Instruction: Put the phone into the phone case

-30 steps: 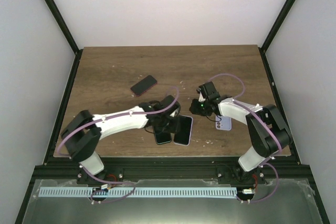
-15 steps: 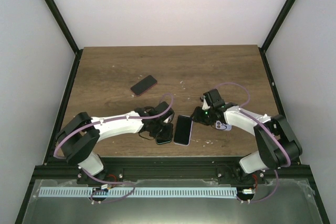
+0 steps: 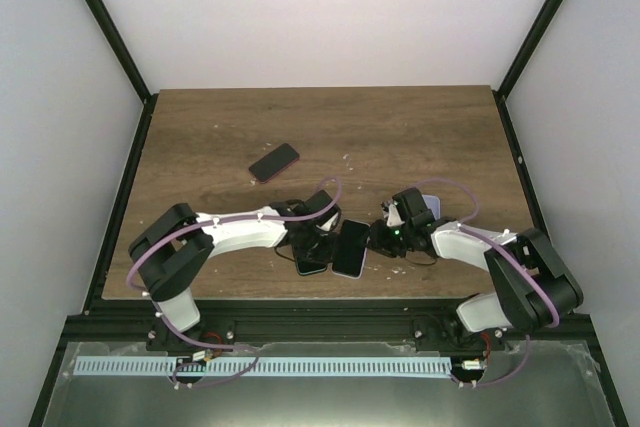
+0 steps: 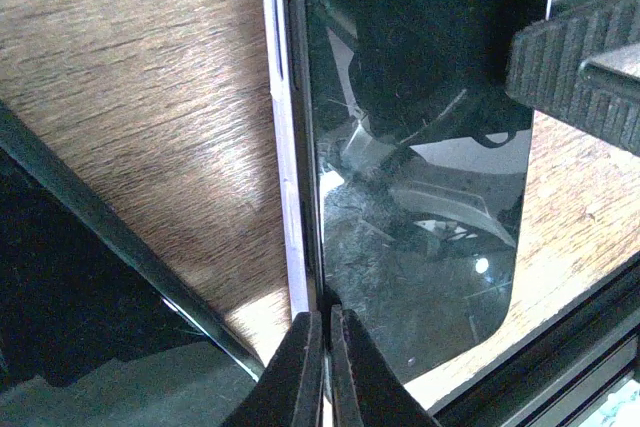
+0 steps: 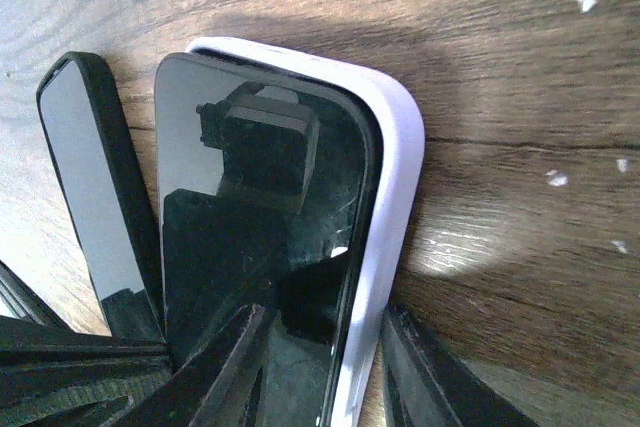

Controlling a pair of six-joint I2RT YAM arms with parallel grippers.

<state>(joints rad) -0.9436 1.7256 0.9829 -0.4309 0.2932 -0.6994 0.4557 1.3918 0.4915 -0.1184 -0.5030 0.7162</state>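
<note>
Right wrist view: the phone (image 5: 260, 237) lies inside the pale phone case (image 5: 398, 177), whose lip wraps its rounded corner and long side. The job looks nearly done; what seems left is seating the last edge flush and letting go. The right end effector (image 5: 322, 322) stands spread astride that side wall, one finger over the glass and one outside above the surface (image 5: 520, 227). Whether it squeezes I cannot tell. A second dark phone (image 5: 90, 177) lies just beside.

The left wrist view adds the opposite long side. There the left end effector (image 4: 322, 347) is pressed together, tips at the seam between glass and case wall.

Only the top external view places everything: the cased phone sits by the middle of the surface's near edge, and a third phone (image 3: 274, 162) lies well apart.
</note>
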